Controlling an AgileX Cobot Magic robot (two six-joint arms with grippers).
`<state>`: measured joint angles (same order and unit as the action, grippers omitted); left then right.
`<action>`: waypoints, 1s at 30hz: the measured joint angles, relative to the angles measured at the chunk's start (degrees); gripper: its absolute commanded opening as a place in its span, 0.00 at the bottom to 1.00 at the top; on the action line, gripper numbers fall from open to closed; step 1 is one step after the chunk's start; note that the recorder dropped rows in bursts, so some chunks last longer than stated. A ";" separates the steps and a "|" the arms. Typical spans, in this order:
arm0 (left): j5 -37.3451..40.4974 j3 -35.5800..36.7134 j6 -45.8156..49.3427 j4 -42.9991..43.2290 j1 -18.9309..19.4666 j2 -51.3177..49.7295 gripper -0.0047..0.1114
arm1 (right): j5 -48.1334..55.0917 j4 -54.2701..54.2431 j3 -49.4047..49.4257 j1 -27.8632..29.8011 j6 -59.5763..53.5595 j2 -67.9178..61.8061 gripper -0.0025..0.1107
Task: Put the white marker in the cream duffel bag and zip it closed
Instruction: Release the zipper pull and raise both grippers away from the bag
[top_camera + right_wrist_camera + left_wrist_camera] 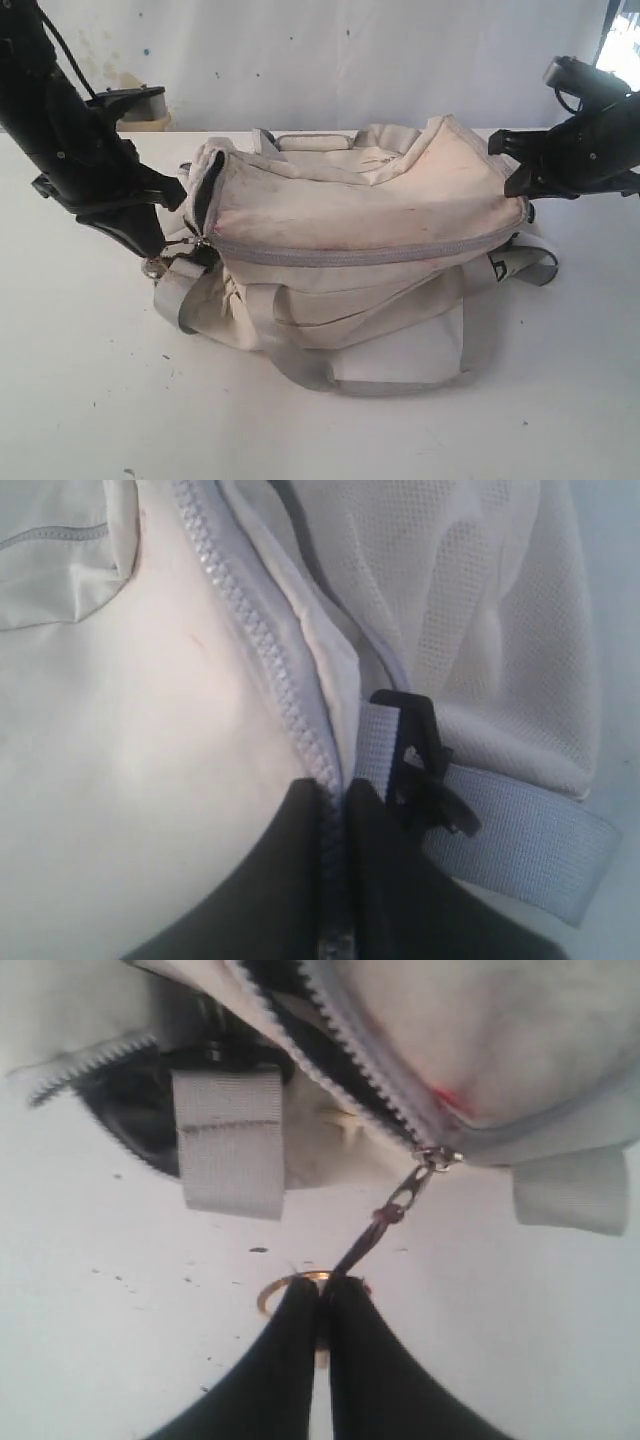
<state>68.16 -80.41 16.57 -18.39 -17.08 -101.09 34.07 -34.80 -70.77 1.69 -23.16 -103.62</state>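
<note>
The cream duffel bag (pixel 360 215) lies on its side on the white table. Its grey zipper (pixel 370 253) is closed along most of its length. A short stretch at the left end gapes over the dark lining (pixel 130 1110). My left gripper (pixel 160 250) (pixel 322 1286) is at that end, shut on the zipper pull (pixel 395 1205), a dark link with a brass ring. The pull runs taut to the slider (pixel 437 1157). My right gripper (pixel 522 196) (pixel 335 792) is at the bag's right end, shut on the zipper tape (pixel 255 630). The white marker is out of view.
Grey webbing straps (pixel 300 365) spill toward the table's front. A black buckle (pixel 422 765) on a grey strap (pixel 520 845) sits beside my right fingers. A beige patch shows at the back left on the wall.
</note>
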 measured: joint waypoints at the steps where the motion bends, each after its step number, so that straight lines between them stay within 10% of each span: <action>1: -0.64 0.00 -0.67 0.42 0.43 0.11 0.04 | -0.01 0.65 0.00 0.00 -0.26 0.00 0.02; 10: -4.80 0.00 -2.42 1.46 6.83 0.47 0.04 | -3.51 11.28 0.00 0.61 -1.93 0.00 0.04; 21: -2.67 2.09 19.36 -19.50 6.64 0.47 0.04 | -4.52 7.65 0.00 -0.54 -4.40 0.00 0.52; 30: -9.32 11.91 33.68 -25.90 5.71 0.47 0.19 | -5.21 5.07 0.00 -0.62 -4.44 0.00 0.53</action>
<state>58.84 -68.49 50.25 -44.28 -11.37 -100.62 28.86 -29.74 -70.77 1.07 -27.60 -103.62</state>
